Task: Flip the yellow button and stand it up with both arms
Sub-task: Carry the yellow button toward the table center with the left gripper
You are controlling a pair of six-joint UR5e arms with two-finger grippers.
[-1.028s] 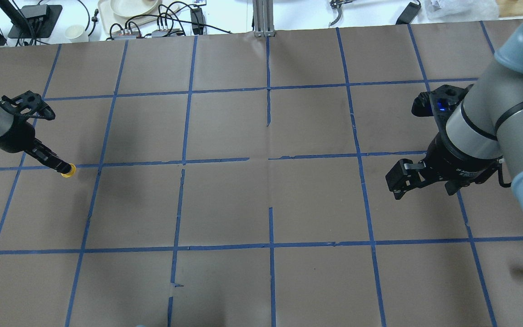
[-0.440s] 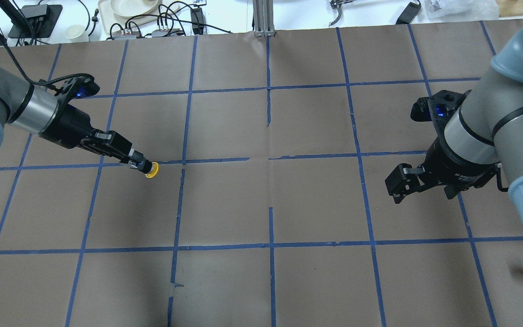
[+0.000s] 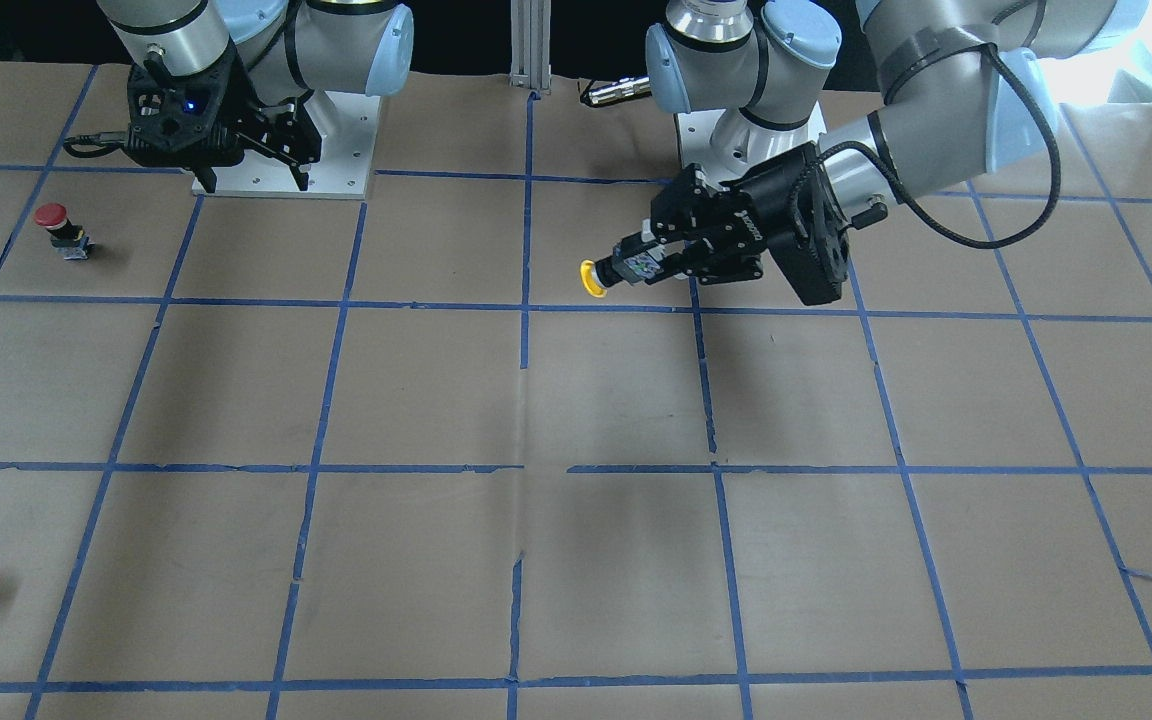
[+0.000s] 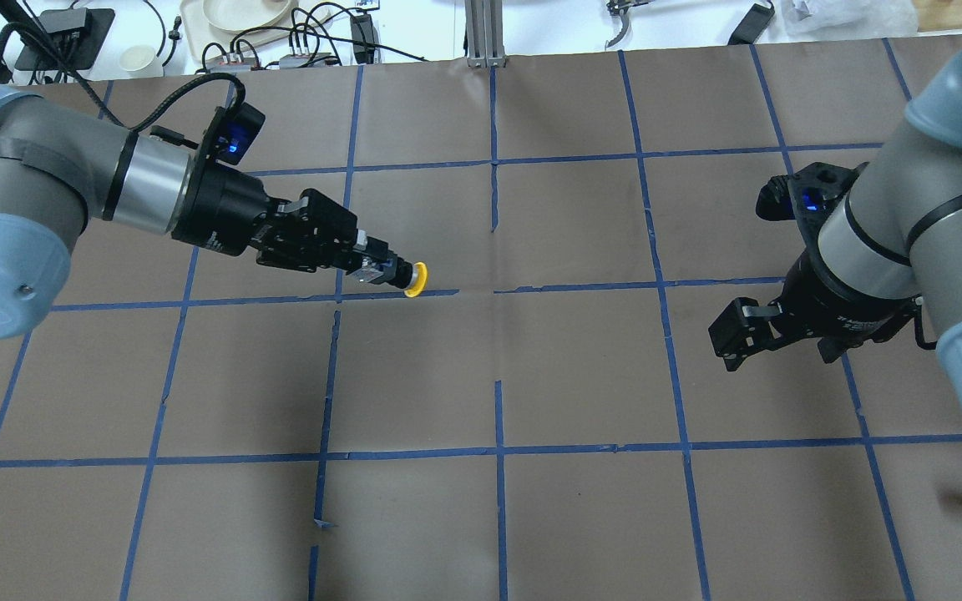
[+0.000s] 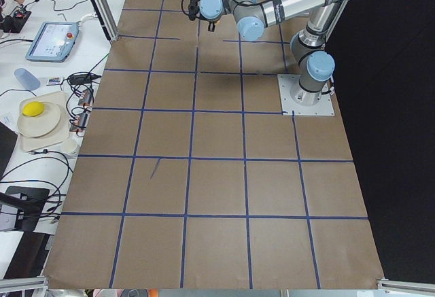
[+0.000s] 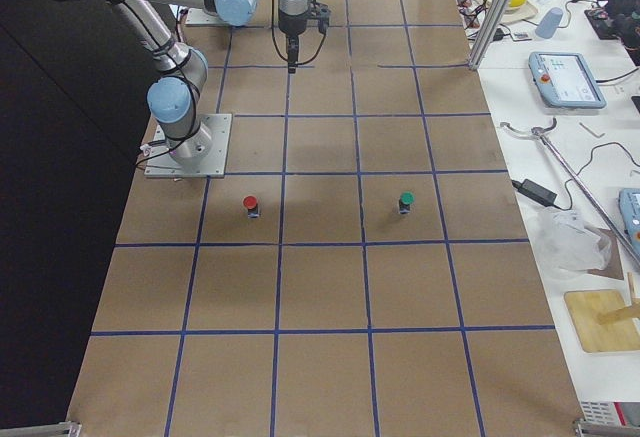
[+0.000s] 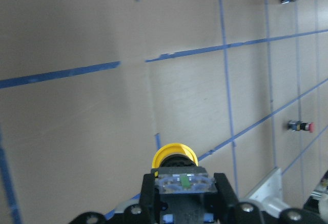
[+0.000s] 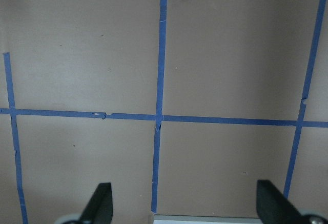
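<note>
Left arm comes in high, forearm close to level over the counter. Left hand is clenched on the yellow button. The fingers pinch the black-and-grey block body. The yellow cap juts out past the fingertips and faces slantwise down toward the robot's right. Button axis is slanted, so it is not standing.

Front-facing view agrees: the left hand grips the body, and the yellow button shows its cap edge-on. In the left wrist view the yellow button sits straight ahead of the left hand. A clear-topped part of the body with a green spot lies between the fingers. The button looks held high off the counter.

Right arm is bent over the counter. Right hand is released, fingers spread with nothing between them, well apart from the yellow button on the robot's right of it. In the right wrist view the right hand shows both fingertips wide apart, with only brown paper and blue tape between them.

Red button stands cap-up on the counter, well to the robot's right of the yellow button. Green button is upright too, also on the robot's right of the yellow button and farther out from the robot's side than it.
</note>
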